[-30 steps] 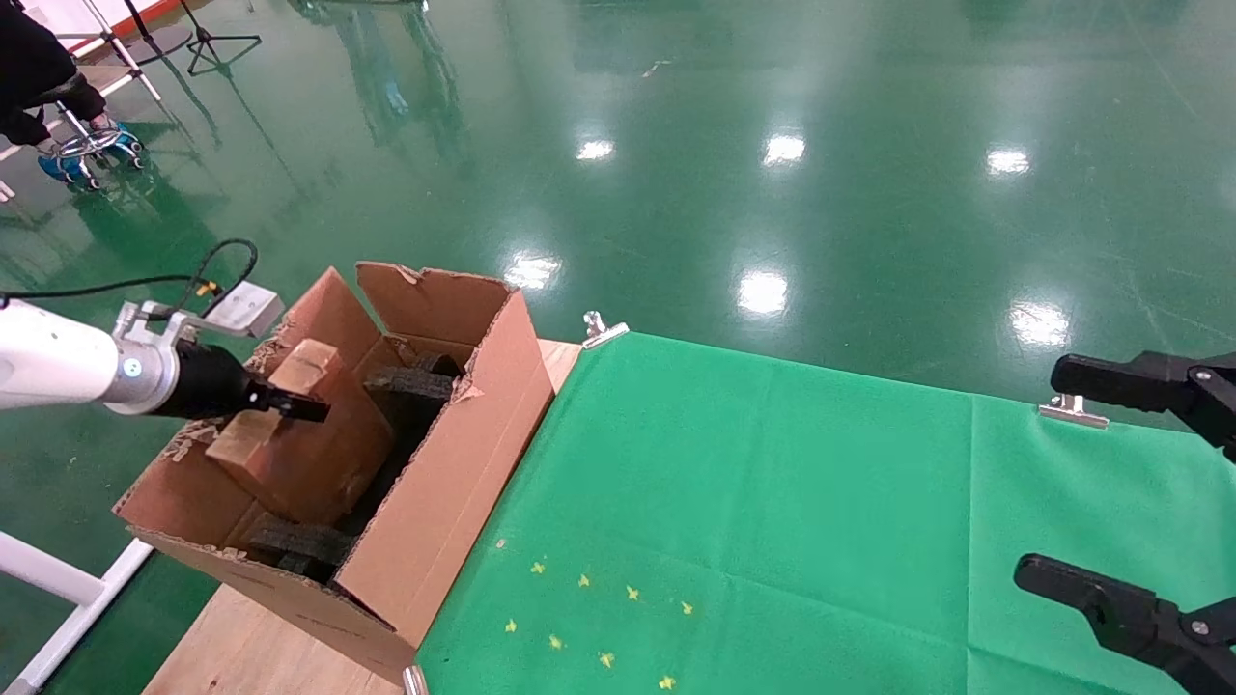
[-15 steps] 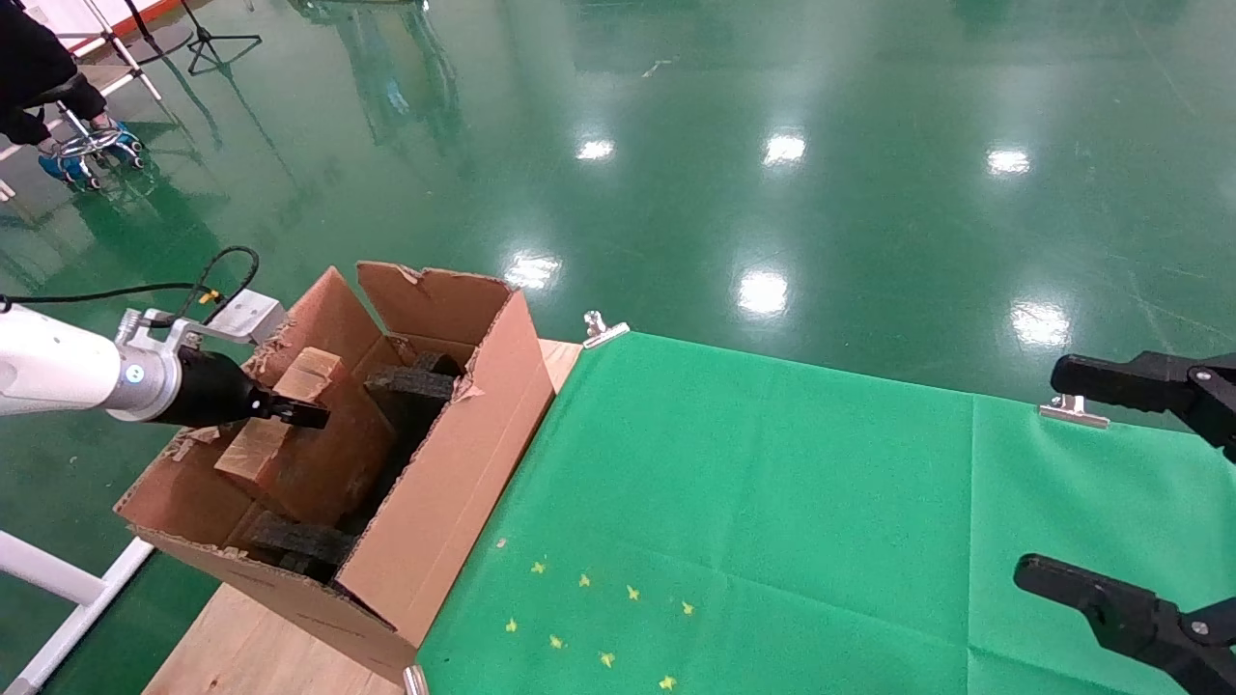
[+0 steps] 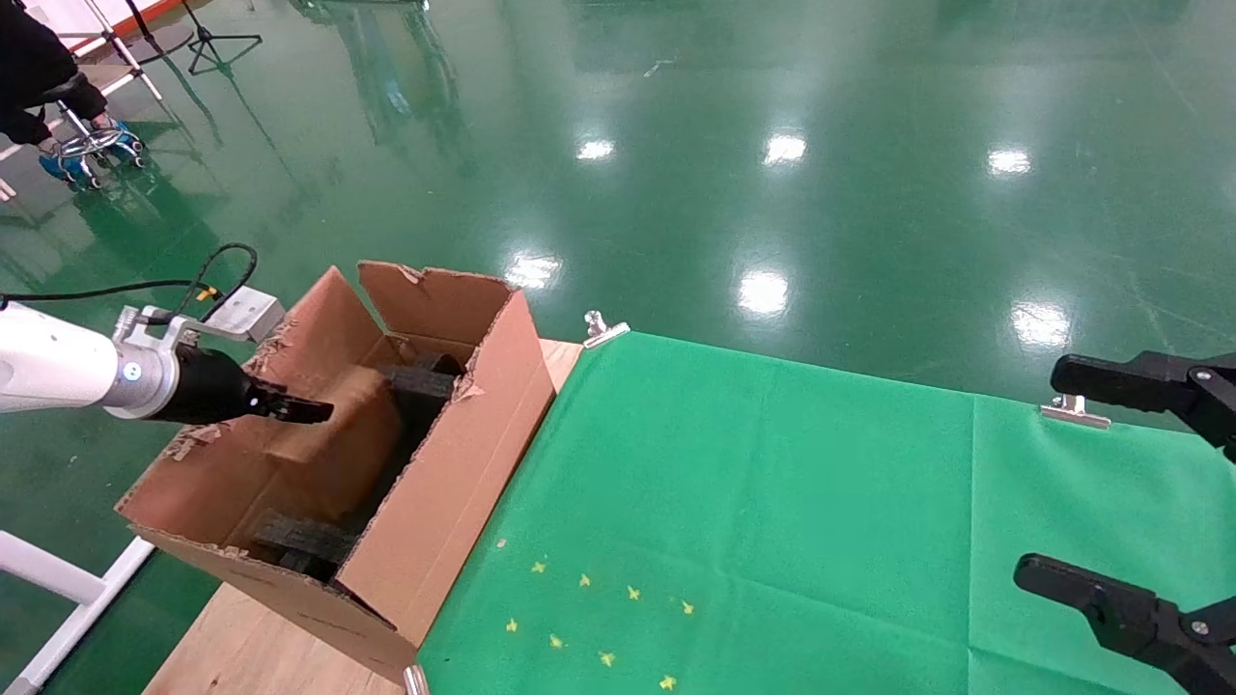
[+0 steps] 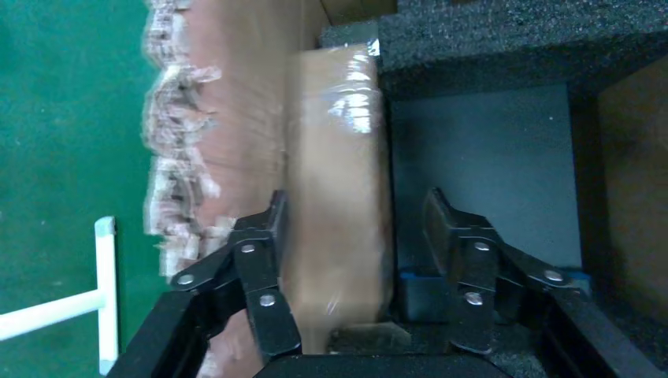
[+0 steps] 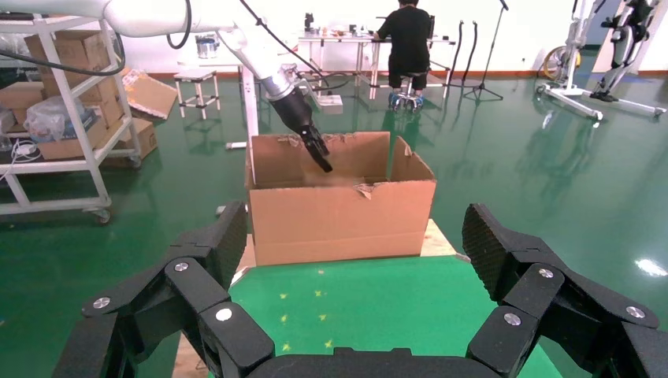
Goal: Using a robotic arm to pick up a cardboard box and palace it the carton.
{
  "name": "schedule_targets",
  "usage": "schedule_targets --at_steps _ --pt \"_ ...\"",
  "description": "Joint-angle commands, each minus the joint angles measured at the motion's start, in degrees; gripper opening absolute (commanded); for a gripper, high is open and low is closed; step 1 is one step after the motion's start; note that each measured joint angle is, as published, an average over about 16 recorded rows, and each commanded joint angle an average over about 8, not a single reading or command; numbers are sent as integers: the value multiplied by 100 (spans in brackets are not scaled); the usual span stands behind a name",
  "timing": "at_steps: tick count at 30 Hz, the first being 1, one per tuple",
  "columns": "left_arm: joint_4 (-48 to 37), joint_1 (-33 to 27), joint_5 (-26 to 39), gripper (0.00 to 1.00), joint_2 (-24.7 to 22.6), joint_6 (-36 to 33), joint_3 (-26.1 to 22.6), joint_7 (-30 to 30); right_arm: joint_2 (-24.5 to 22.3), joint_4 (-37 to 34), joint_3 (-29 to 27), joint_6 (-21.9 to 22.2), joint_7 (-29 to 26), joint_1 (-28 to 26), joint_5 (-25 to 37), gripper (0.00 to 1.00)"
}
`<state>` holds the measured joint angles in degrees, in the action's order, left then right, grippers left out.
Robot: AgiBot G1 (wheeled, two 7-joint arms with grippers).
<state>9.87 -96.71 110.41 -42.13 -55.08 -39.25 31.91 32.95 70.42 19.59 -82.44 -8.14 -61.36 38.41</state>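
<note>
The carton stands open on the table's left end, torn flaps upright; it also shows in the right wrist view. The robotic arm's left gripper hangs over the carton's left half, open. In the left wrist view the cardboard box is blurred between the spread fingers, with a gap to one of them. In the head view the box lies low inside the carton, below the gripper. My right gripper is open and empty over the table's right end.
Black foam blocks line the carton's inside. A green cloth with small yellow marks covers the table, held by metal clips. Bare wood shows by the carton. A white frame stands beside the table.
The left gripper has let go of the cardboard box. The box, held tilted and high before, has dropped down into the carton. The right arm has not moved.
</note>
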Motion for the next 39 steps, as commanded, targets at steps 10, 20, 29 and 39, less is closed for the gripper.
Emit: schedule_targets --at_steps 10,20,29,39 --pt "761 -211 -601 100 204 -479 346 -455 0 0 0 0 0 0 0 100" --pt "1977 -120 -1404 100 454 -1168 729 -751 -1 -1 0 1 0 1 -1 100" --pt "2097 -33 -1512 100 478 -1226 760 -777 -1 -2 0 2 0 1 -2 100" --pt "2755 504 -2328 100 515 -1511 999 -981 -1 -2 0 2 0 1 -2 100"
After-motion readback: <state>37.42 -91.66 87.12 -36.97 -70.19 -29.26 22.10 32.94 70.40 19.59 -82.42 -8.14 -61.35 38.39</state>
